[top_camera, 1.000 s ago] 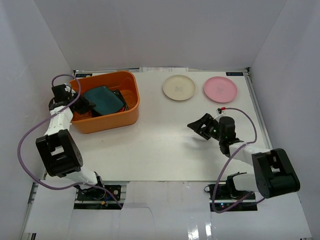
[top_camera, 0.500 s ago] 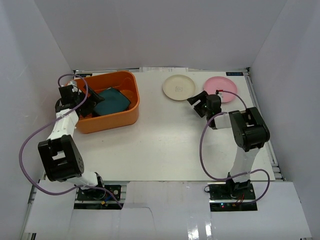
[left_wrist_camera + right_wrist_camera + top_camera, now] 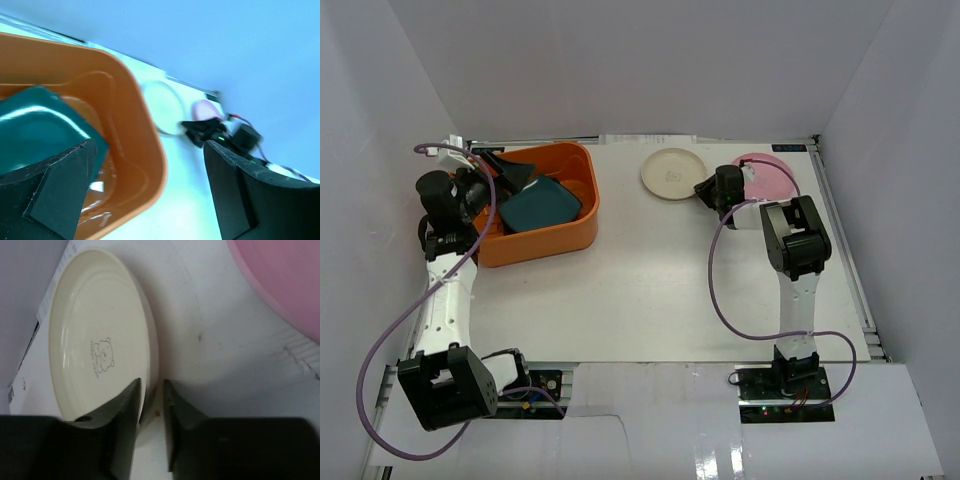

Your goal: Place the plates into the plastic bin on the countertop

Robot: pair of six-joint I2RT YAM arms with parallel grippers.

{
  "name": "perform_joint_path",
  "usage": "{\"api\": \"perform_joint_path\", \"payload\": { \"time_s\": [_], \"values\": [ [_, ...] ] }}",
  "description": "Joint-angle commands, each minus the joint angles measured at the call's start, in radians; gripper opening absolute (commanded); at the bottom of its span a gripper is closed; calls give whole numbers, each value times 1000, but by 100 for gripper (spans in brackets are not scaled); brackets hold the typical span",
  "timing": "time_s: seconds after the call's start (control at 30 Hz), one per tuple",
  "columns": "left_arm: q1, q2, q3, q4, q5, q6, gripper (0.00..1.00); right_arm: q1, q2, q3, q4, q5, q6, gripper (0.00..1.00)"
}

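The orange plastic bin (image 3: 575, 232) stands at the back left of the white countertop (image 3: 650, 290). A teal square plate (image 3: 542, 205) lies tilted inside it. My left gripper (image 3: 500, 185) hangs open above the bin's left end, holding nothing; in the left wrist view its wide-apart fingers (image 3: 55, 190) frame the bin's rim (image 3: 150, 150) and the teal plate (image 3: 35, 125). A cream round plate (image 3: 670, 172) and a pink round plate (image 3: 772, 178) lie at the back. My right gripper (image 3: 151, 405) is shut on the near right rim of the cream plate (image 3: 100, 340).
White walls enclose the table on three sides. The pink plate (image 3: 285, 285) lies just right of my right gripper, close to its wrist (image 3: 728, 186). Both arm bases stand at the near edge.
My left gripper opened and rose above the bin. My right arm reached out to the cream plate and its jaws closed on the rim.
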Motion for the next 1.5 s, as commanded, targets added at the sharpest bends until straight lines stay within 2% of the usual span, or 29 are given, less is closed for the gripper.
{"api": "perform_joint_path", "payload": {
  "time_s": [0.0,0.07,0.13,0.23,0.27,0.4,0.47,0.57,0.7,0.8,0.83,0.9,0.93,0.97,1.03,1.07,1.13,1.23,1.3,1.47],
  "values": [
    [1,-39,-51,176,227,-77,98,11,19,11,-74,47,-17,25],
    [-4,-52,-66,262,308,-120,98,16,-28,-35,-27,50,-15,8],
    [-12,-47,-80,326,376,-155,98,14,-107,-107,49,50,-13,8],
    [-38,-44,-121,548,511,-290,98,14,-254,-162,110,51,-47,8],
    [-51,-52,-132,666,534,-354,98,16,-298,-193,121,56,-85,8],
    [-100,-90,-155,825,607,-430,98,16,-510,-236,141,68,-194,8],
    [-124,-104,-169,951,626,-485,98,30,-589,-210,138,18,-243,8],
    [-139,-116,-181,1029,623,-557,98,97,-585,-68,23,-44,-299,8],
    [-162,-144,-160,921,597,-504,98,226,-452,128,-98,-42,-377,8],
    [-200,-174,-99,627,524,-319,98,328,-339,280,-170,-35,-395,8],
    [-217,-181,-73,413,446,-172,98,347,-309,321,-186,-39,-400,8],
    [-266,-196,9,222,340,-41,98,384,-221,441,-229,-39,-412,8],
    [-288,-207,32,69,277,8,98,419,-191,486,-247,-36,-429,8],
    [-295,-210,76,2,123,89,98,436,-157,535,-266,-36,-440,8],
    [-306,-216,99,-141,5,133,98,485,-55,693,-342,-38,-466,8],
    [-309,-216,110,-161,-65,157,98,499,-16,747,-368,-36,-487,8],
    [-312,-219,109,-169,-81,161,98,537,79,874,-425,-32,-498,8],
    [-314,-220,93,-154,-73,148,98,574,162,942,-451,-4,-510,8],
    [-314,-220,90,-151,-75,148,98,596,183,938,-451,13,-518,10],
    [-311,-217,84,-144,-73,148,98,626,182,890,-421,56,-546,27]
  ]
}}
